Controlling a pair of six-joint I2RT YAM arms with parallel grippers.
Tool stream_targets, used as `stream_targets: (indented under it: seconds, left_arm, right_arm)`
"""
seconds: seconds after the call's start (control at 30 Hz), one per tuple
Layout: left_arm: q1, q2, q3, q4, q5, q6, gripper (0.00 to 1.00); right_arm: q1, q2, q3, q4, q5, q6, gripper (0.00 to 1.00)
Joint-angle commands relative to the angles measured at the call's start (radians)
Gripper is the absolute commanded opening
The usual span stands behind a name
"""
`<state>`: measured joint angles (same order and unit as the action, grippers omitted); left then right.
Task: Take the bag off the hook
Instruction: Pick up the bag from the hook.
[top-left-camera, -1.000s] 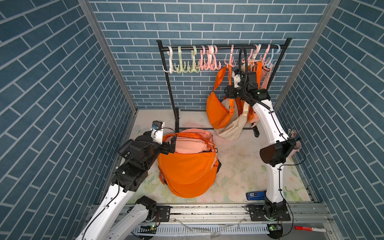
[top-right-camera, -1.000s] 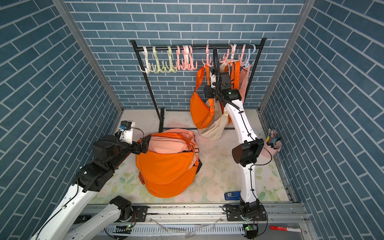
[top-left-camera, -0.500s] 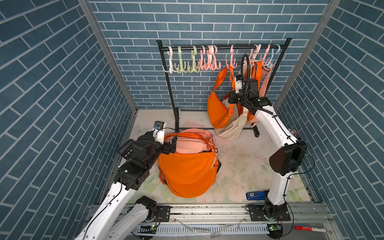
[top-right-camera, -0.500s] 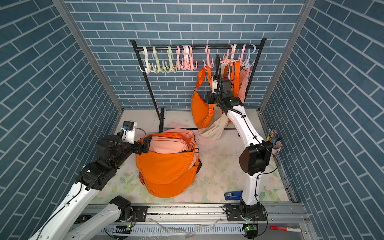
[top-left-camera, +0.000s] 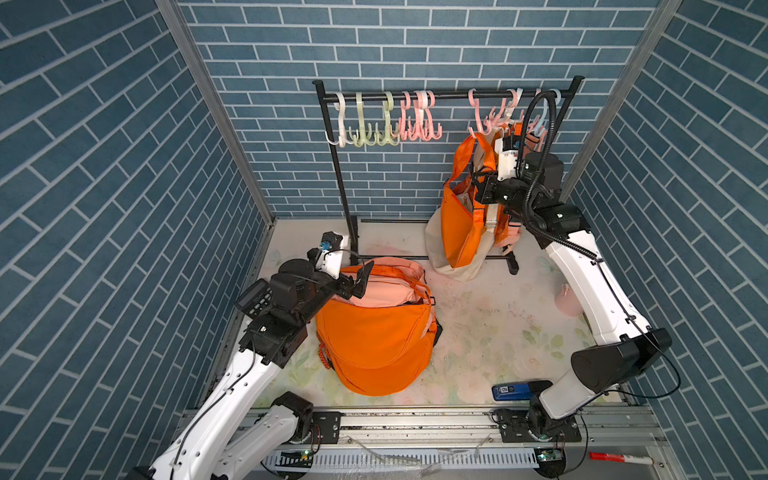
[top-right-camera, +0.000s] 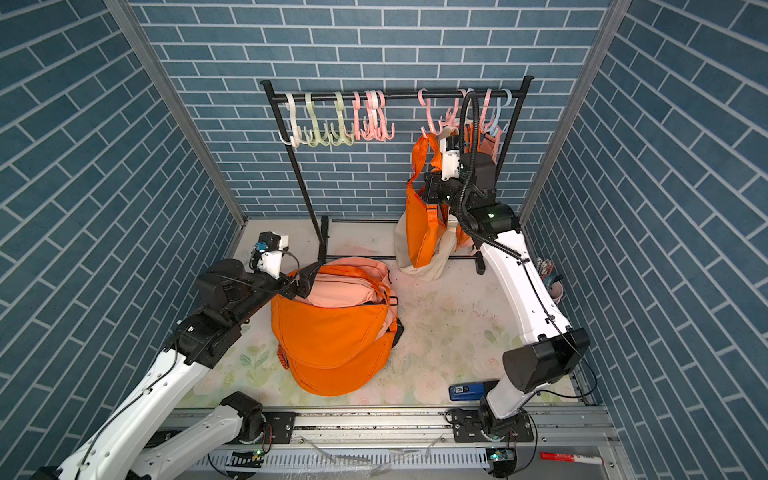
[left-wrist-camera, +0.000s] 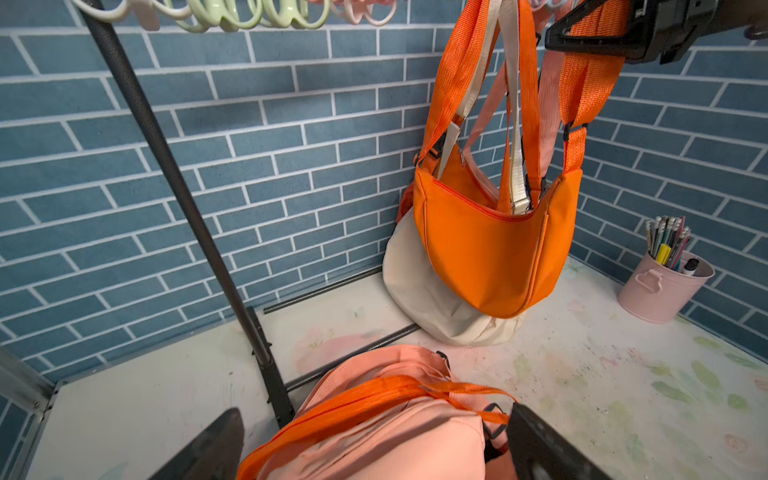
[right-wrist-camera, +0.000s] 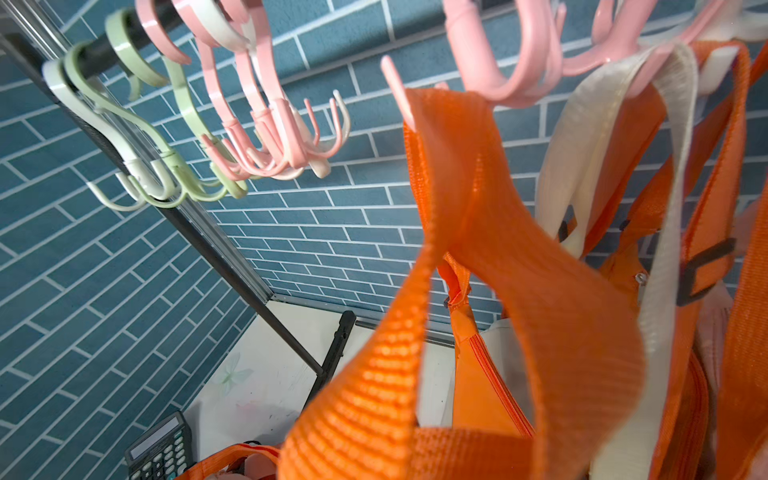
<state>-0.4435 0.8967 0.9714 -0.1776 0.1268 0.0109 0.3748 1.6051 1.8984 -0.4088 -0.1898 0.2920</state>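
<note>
Blue-brick booth (top-left-camera: 374, 41), right arm (top-left-camera: 582, 266) stretched up, right end effector (left-wrist-camera: 550, 37) clenched on orange strap (left-wrist-camera: 586, 83) (left end effector (left-wrist-camera: 374, 440) released).

An orange bag (left-wrist-camera: 490, 257) and a cream bag (left-wrist-camera: 419, 299) are hanging there; pink hooks (top-left-camera: 419, 124) are showing against blue brick-patterned walls (top-left-camera: 415, 41).

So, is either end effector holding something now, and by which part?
The right end effector is shut on the shoulder strap of the hanging orange bag, just below the hooks. The left end effector is open and holds nothing.
</note>
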Motion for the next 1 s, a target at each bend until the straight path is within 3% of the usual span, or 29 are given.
stream_targets:
  seconds: [0.0,0.23,0.8,0.97]
  left_arm:
    - [-0.002,0.077,0.096,0.065,0.044,-0.002,0.99]
    - [-0.004,0.283,0.238,0.196,0.11,-0.024,0.99]
    - [-0.067,0.753,0.574,0.445,0.251,0.022,0.99]
    - [-0.073,0.921,0.763,0.466,0.302,0.013,0.99]
  right_arm:
    - [0.0,-0.039,-0.005,-0.031,-0.023,0.027,0.0]
    - [-0.001,-0.12,-0.073,-0.036,-0.014,0.036,0.0]
    - [-0.01,-0.147,-0.13,-0.036,-0.068,0.068,0.0]
    - [-0.014,-0.148,-0.135,-0.029,-0.081,0.075,0.0]
